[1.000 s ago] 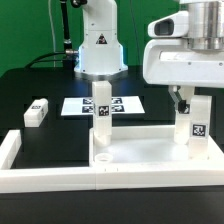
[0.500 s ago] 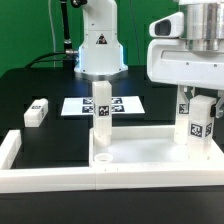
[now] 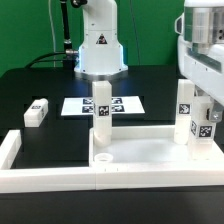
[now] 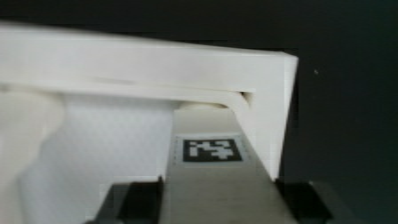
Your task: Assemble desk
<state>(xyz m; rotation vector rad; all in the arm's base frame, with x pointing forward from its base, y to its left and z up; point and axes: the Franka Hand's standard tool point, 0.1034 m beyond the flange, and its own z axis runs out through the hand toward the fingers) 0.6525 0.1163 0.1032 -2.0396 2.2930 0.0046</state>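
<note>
Between the closed fingers of the gripper, a tagged leg stands at the tabletop corner beside another upright leg, and it could jam if tilted there.

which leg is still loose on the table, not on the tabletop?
The leg lying on its side at the exterior view's left, on the black table. The other two stand upright on the tabletop; one free, one by the claw.

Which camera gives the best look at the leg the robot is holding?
The wrist view: the held leg with its tag fills the frame between the gripper fingers, at the tabletop corner. The exterior view shows it only partly, at the picture's right edge.
</note>
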